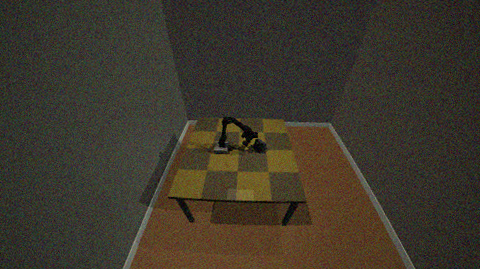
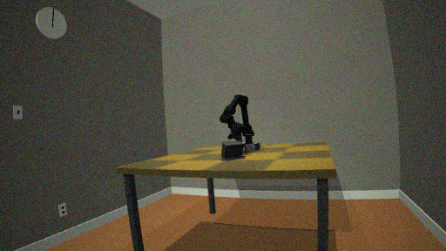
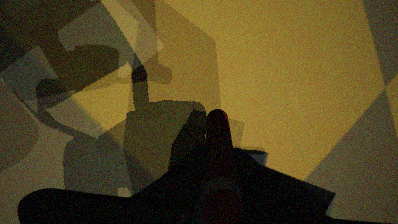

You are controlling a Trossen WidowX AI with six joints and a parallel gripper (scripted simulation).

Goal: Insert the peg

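Note:
My gripper (image 1: 247, 143) (image 2: 236, 137) is shut on the peg and hangs low over the table, close to the panel on its robot side. The peg (image 3: 222, 200) is dark red and shows between the dark fingers at the bottom middle of the wrist view. It is too dark and small in the top and exterior views to make out its shape or bottom end. The sloped panel (image 1: 259, 147) (image 2: 233, 151) is a dark block in front of the robot. Its hole cannot be seen. Whether the peg touches the panel cannot be told.
The robot's base (image 1: 221, 149) stands on the yellow and grey checkered table (image 1: 221, 183) (image 2: 300, 165), behind the panel in the exterior view. The arm's shadows fall over the table top in the wrist view. The table's edge (image 2: 226, 173) lies on the near side of the panel.

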